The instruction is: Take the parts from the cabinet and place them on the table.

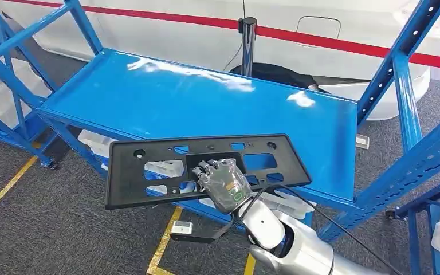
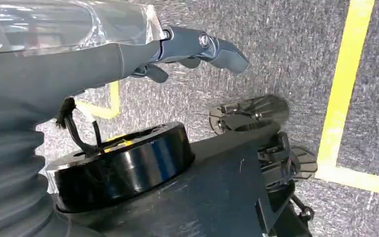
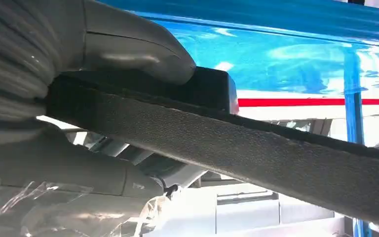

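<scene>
A flat black plastic part [image 1: 143,157] with several cut-outs hangs level over the front edge of the blue cabinet shelf [image 1: 206,103]. My right hand [image 1: 222,182] grips it near the middle of its near edge, fingers on top. Seen from the right wrist, the thumb [image 3: 128,52] presses on the part's textured edge [image 3: 256,148], and the other fingers lie under it. My left hand [image 2: 128,54] hangs over the grey floor, holding nothing, with its fingers [image 2: 217,47] loosely apart.
Blue slanted uprights [image 1: 404,69] frame the shelf on both sides. White bagged parts [image 1: 91,140] lie on the lower shelf. Behind the rack stand a black post [image 1: 247,34] with a red barrier belt and a white car. Yellow lines [image 1: 163,243] mark the grey carpet.
</scene>
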Robot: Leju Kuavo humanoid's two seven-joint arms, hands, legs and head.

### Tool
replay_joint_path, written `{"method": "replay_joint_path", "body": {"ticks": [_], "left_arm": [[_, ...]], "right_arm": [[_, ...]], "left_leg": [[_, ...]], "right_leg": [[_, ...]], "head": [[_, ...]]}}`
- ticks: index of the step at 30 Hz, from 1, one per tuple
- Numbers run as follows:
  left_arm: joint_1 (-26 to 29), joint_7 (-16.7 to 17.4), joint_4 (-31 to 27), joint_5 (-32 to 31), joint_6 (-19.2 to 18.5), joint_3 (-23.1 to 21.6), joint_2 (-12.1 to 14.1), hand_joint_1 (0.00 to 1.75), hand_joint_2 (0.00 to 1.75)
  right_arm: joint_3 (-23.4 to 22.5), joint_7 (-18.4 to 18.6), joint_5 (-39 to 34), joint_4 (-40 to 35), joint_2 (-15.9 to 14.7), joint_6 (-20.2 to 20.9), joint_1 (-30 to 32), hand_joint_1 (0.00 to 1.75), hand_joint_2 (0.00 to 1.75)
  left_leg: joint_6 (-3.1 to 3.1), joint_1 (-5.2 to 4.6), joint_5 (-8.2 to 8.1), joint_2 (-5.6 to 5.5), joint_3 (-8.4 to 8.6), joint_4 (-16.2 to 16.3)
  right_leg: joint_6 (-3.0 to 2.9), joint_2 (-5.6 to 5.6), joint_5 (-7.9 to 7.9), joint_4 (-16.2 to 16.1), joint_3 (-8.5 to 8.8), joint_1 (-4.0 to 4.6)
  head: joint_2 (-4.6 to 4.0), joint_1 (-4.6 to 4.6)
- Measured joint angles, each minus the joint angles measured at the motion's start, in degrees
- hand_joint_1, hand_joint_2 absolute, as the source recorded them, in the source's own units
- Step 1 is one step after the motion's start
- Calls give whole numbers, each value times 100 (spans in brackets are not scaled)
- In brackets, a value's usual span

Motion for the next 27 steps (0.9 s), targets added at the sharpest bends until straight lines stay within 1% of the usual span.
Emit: {"method": "replay_joint_path", "body": {"ticks": [8,9,10,11,12,13,14,15,16,17,18,19,20,21,22,23,24,25,26,27], "left_arm": [[-6,7,0,-22,-7,-57,0,0,175],[-5,11,0,-22,-9,-66,2,0,175],[-7,13,0,-22,-7,-70,0,0,175],[-18,15,0,-22,-9,-72,-13,0,175],[-34,17,0,-22,-9,-74,-24,0,175],[-50,20,0,-24,-9,-74,-24,0,175],[-58,20,0,-30,-9,-74,-26,0,175],[-59,22,0,-33,-9,-76,-26,0,175],[-59,24,0,-35,-11,-78,-28,0,175],[-58,44,0,-37,-11,-79,-28,0,175],[-58,46,0,-39,-9,-81,-35,0,175],[-59,50,0,-44,-9,-81,-41,0,175],[-62,52,0,-50,-9,-81,-44,0,175],[-66,55,0,-55,-9,-81,-42,0,175],[-80,57,9,-52,-2,-81,-22,0,175],[-83,61,9,-57,-7,-83,-37,0,175],[-85,63,11,-57,-2,-83,-39,0,175],[-78,74,11,-55,0,-83,-39,0,175],[-73,85,11,-55,0,-85,-39,0,175],[-76,98,11,-55,2,-87,-39,0,175]], "right_arm": [[0,-2,-22,-94,-66,57,27,175,175],[-2,-4,-39,-98,-63,65,26,175,175],[-11,-7,-72,-116,-63,85,24,175,175],[-29,-9,-85,-127,-63,96,27,175,175],[-48,-9,-125,-129,-79,98,37,175,175],[-54,-11,-133,-146,-83,103,32,175,175],[-59,-11,-142,-153,-98,107,36,175,175],[-59,-11,-162,-153,-109,114,52,175,175],[-59,-11,-186,-153,-120,114,78,175,175],[-59,-15,-192,-153,-135,114,99,175,175],[-59,-15,-192,-153,-146,114,109,175,175],[-59,-15,-197,-155,-155,114,107,175,175],[-61,-15,-197,-159,-157,114,104,175,175],[-63,-15,-195,-162,-159,114,102,175,175],[-63,-15,-195,-166,-164,114,90,175,175],[-68,-15,-190,-183,-159,116,89,175,175],[-72,-13,-186,-184,-164,122,85,175,175],[-72,-7,-181,-186,-162,133,86,175,175],[-72,0,-157,-190,-164,136,79,175,175],[-72,13,-109,-190,-164,138,63,175,175]], "left_leg": [[46,-6,-22,0,-39,68],[63,-15,-4,0,-38,74],[104,-27,37,-1,-39,60],[134,27,116,8,-14,-75],[131,49,182,24,34,-137],[171,69,213,37,26,-170],[172,77,215,37,13,-174],[170,79,216,40,10,-173],[158,89,224,42,-4,-171],[142,107,232,42,-11,-166],[124,131,236,40,-17,-160],[98,167,235,37,-20,-143],[47,211,215,33,-29,-103],[-22,223,176,31,-51,-36],[-79,198,163,13,-114,6],[-107,178,178,9,-129,34],[-119,183,180,3,-158,73],[-154,196,210,3,-175,61],[-183,216,215,4,-200,68],[-194,232,91,15,-260,161]], "right_leg": [[53,0,20,-1,0,-6],[75,-1,43,-3,2,-15],[118,0,76,-30,12,-24],[145,10,69,-43,15,25],[174,-1,-40,26,-13,6],[206,-1,-301,343,-138,-1],[238,-2,-576,833,-327,-18],[261,-2,-764,1237,-484,-41],[295,-2,-910,1646,-633,-68],[324,-4,-879,1743,-647,-94],[363,-6,-731,1559,-524,-125],[406,-10,-507,1160,-286,-161],[473,-27,-251,579,42,-206],[558,-42,-166,53,306,-257],[534,14,-226,11,367,-175],[438,36,-196,69,296,-185],[360,31,-252,43,281,-208],[314,34,-244,88,235,-183],[241,30,-213,77,205,-181],[170,23,-178,72,167,-180]], "head": [[0,0],[0,0],[0,0],[0,0],[0,4],[0,4],[0,7],[0,6],[0,4],[0,7],[0,4],[0,7],[0,7],[0,7],[0,13],[0,2],[0,2],[0,2],[0,0],[0,0]]}}
